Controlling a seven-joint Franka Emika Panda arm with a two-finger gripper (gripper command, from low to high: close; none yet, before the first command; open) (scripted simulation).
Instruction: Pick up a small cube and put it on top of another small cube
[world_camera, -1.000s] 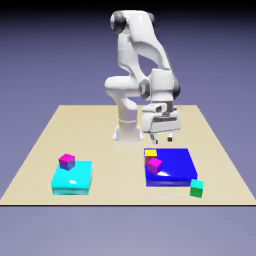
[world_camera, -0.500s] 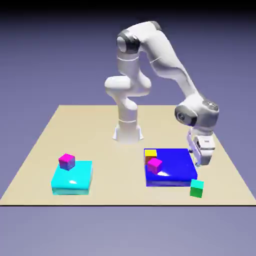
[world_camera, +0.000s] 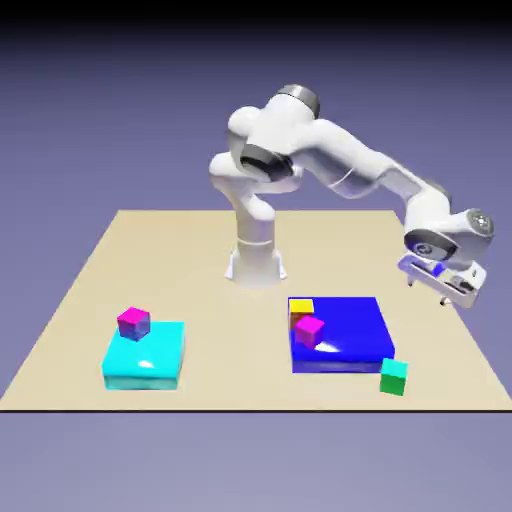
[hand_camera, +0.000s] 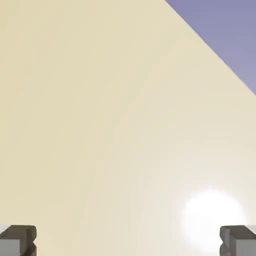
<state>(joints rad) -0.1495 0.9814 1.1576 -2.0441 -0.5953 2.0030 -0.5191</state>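
The small green cube (world_camera: 394, 376) rests on the table by the front right corner of the blue slab (world_camera: 350, 322). At the exterior view's left, the magenta cube with purple faces (world_camera: 133, 323) sits on the back left corner of the cyan slab (world_camera: 145, 362). My gripper (world_camera: 427, 293) hangs open and empty above the table, right of the blue slab and behind the green cube, well apart from it. In the hand view my gripper (hand_camera: 128, 242) shows two fingertips (hand_camera: 18, 240) set wide apart over bare table, with no cube in sight.
A yellow cube (world_camera: 301, 307) and a pinker magenta cube (world_camera: 309, 330) sit on the blue slab's left part. The table's right edge (world_camera: 455, 310) lies close to the gripper. The robot base (world_camera: 255, 262) stands at the back middle.
The arm has swung toward the exterior view's right, from behind the blue slab to beyond its right side, and the hand has tilted. The gripper stayed open. No cube moved.
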